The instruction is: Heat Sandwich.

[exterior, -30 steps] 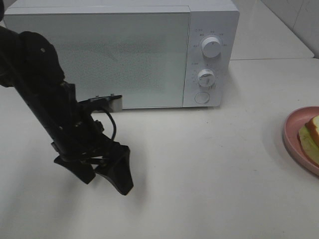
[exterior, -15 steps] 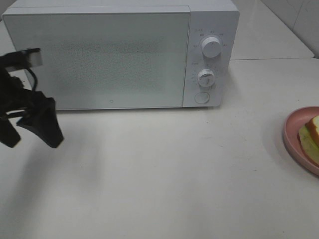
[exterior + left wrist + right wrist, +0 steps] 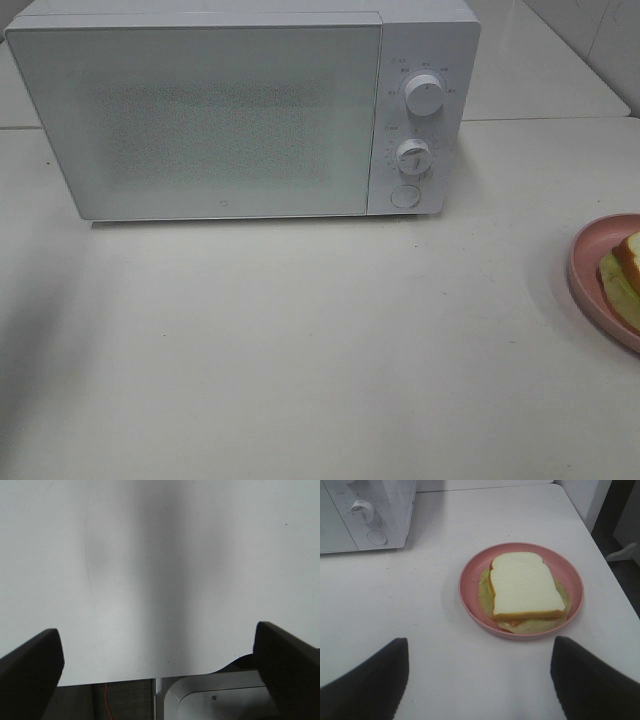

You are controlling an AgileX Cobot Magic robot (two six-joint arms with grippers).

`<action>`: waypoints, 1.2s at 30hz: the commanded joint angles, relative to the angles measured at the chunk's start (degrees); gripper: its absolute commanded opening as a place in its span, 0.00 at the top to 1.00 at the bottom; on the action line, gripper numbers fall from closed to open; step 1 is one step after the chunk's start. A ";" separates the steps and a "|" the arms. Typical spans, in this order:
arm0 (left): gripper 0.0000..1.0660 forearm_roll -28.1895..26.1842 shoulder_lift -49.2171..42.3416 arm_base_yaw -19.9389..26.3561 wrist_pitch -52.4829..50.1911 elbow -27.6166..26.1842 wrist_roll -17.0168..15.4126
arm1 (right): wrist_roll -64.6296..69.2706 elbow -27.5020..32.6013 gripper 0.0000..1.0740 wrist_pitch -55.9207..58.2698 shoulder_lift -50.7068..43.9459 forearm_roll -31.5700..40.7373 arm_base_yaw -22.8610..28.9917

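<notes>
We are seeing neither arm from the high camera. The left gripper (image 3: 159, 672) is hanging wide open over bare table (image 3: 300, 350). Right of the microwave (image 3: 240, 110), the frame is cropping the sandwich (image 3: 525, 586) on its pink plate (image 3: 470, 575); the right gripper (image 3: 479, 677) is hovering nearer us, wide, empty.

White tabletop (image 3: 300, 350): white microwave (image 3: 240, 110) at rear, door shut, 2 knobs + btn on its right side; pink plate (image 3: 470, 587) w/ sandwich (image 3: 525, 586) near right edge, well apart.
</notes>
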 commanded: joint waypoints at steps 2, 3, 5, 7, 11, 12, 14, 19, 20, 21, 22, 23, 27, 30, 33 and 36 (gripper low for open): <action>0.08 0.57 -6.93 0.29 -2.46 5.61 -1.15 | -1.03 0.00 0.30 -0.40 -1.49 -0.29 -0.40; 0.08 0.57 -6.93 0.29 -2.46 5.61 -1.15 | -1.03 0.00 0.30 -0.40 -1.49 -0.29 -0.40; 0.08 0.80 -12.32 0.29 -2.86 8.48 -1.20 | -1.03 0.00 0.30 -0.40 -1.49 -0.29 -0.40; 0.08 0.80 -16.21 0.29 -2.92 9.74 -1.20 | -1.03 0.00 0.30 -0.40 -1.49 -0.29 -0.40; 0.08 1.09 -23.84 0.29 -2.81 11.63 -1.20 | -1.03 0.00 0.30 -0.40 -1.49 -0.29 -0.40; 0.08 1.09 -23.84 0.29 -2.81 11.63 -1.20 | -1.03 0.00 0.30 -0.40 -1.49 -0.29 -0.40; 0.08 1.20 -29.22 0.29 -2.86 13.01 -1.20 | -1.03 0.00 0.30 -0.40 -1.49 -0.29 -0.40; 0.08 1.20 -37.87 0.29 -3.04 16.44 -1.20 | -1.03 0.00 0.30 -0.40 -1.49 -0.29 -0.40; 0.08 1.20 -39.76 0.29 -3.15 17.30 -1.20 | -1.03 0.00 0.30 -0.40 -1.49 -0.29 -0.40; 0.08 1.20 -39.76 0.29 -3.15 17.30 -1.20 | -1.03 0.00 0.30 -0.40 -1.49 -0.29 -0.40; 0.08 1.20 -41.60 0.29 -3.27 18.11 -1.20 | -1.03 0.00 0.30 -0.40 -1.49 -0.29 -0.40; 0.08 1.15 -44.92 0.29 -3.38 19.48 -1.20 | -1.03 0.00 0.30 -0.40 -1.49 -0.29 -0.40; 0.08 1.20 -51.97 0.29 -3.95 21.66 -1.20 | -1.03 0.00 0.30 -0.40 -1.49 -0.29 -0.40; 0.08 1.20 -55.46 0.29 -3.67 22.17 -1.55 | -1.03 0.00 0.30 -0.40 -1.49 -0.29 -0.40; 0.08 1.20 -61.08 0.29 -2.23 23.26 -2.52 | -1.03 0.00 0.30 -0.40 -1.49 -0.29 -0.40; 0.08 1.38 -64.46 0.29 -2.06 23.43 -2.86 | -1.03 0.00 0.30 -0.40 -1.49 -0.29 -0.40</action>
